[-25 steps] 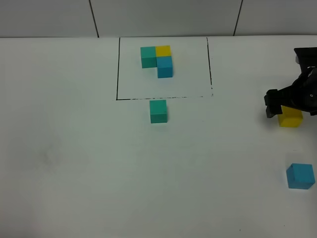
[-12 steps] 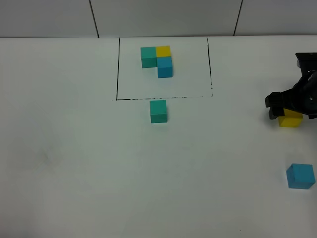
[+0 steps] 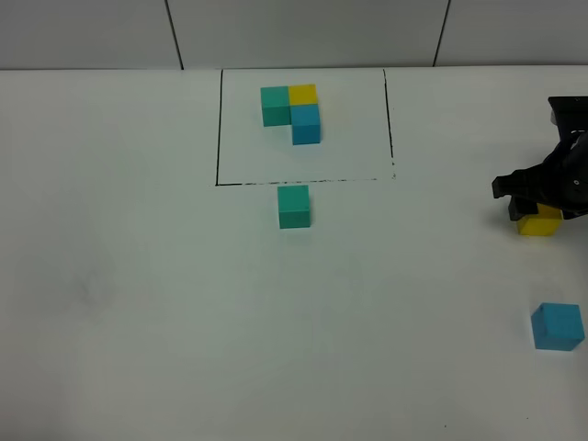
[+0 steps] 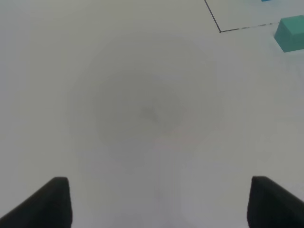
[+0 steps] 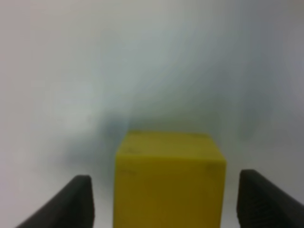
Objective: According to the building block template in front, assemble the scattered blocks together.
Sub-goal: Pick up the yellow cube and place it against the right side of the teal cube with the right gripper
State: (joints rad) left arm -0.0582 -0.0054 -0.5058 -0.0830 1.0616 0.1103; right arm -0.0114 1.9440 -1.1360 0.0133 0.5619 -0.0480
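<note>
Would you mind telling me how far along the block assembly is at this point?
Done: nothing joined; the teal cube sits alone just below the template outline. In hand: the right gripper straddles the yellow cube, jaws not yet touching it. Left: the blue cube lies apart; all three need joining into the template's L.

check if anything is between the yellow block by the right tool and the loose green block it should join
Nothing visible. The yellow block sits between the right tool's fingers, gaps on both sides. The table from it to the loose green block is bare; the blue block lies off that line.
</note>
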